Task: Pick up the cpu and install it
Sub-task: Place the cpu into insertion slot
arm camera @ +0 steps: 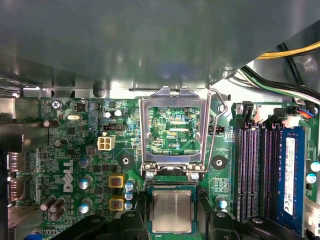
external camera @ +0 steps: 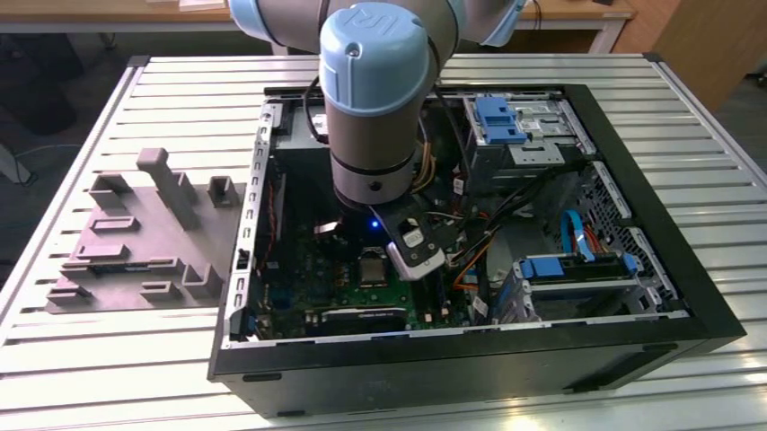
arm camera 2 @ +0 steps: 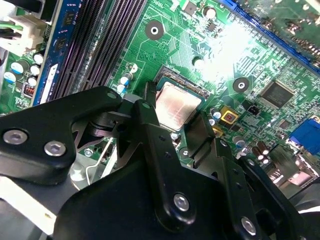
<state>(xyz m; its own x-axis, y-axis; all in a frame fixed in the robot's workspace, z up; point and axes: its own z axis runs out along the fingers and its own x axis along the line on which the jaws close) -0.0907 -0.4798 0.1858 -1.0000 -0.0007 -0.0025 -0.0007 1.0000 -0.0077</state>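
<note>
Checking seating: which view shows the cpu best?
First wrist view: the cpu faces the camera squarely, whole lid visible, next to the raised frame. Second wrist view shows it obliquely, one corner hidden. Exterior view: a tiny patch beside the arm.

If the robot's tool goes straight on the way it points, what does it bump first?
Probably the cpu. It lies straight ahead of the tool, on the green motherboard beside the opened socket frame. How much gap is left is hard to tell.
</note>
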